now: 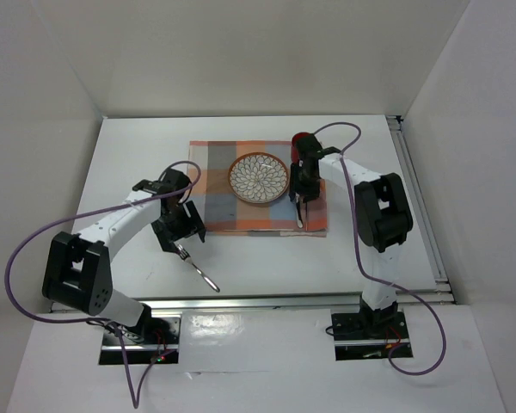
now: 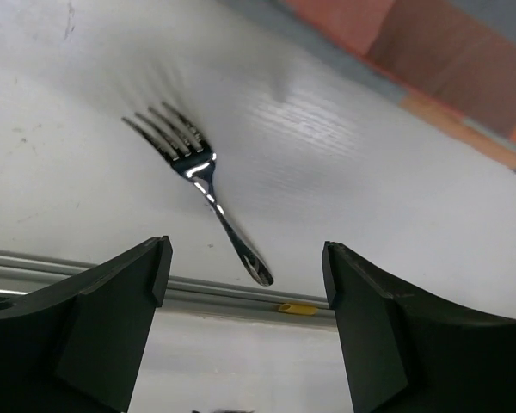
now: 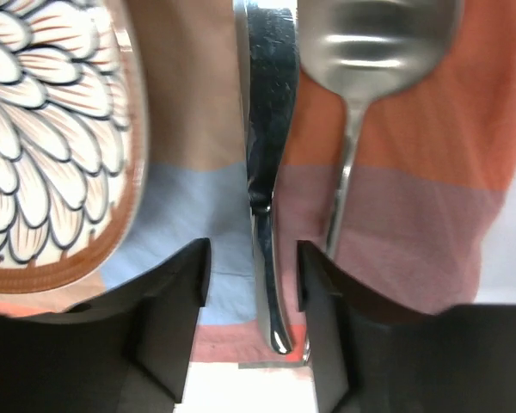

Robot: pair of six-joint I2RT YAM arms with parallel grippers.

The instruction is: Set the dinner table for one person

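Observation:
The white dinner table bears a checked orange-and-blue mat with a flower-patterned plate on it. A knife and a spoon lie side by side on the mat, right of the plate. My right gripper is open, low over the mat, with the knife handle between its jaws and a gap on each side. A fork lies on the bare table, near the mat's front left corner. My left gripper is open and empty, above the fork's tines.
An aluminium rail runs along the near table edge, close to the fork handle. A red object shows just behind the right gripper at the mat's far right. White walls enclose the table.

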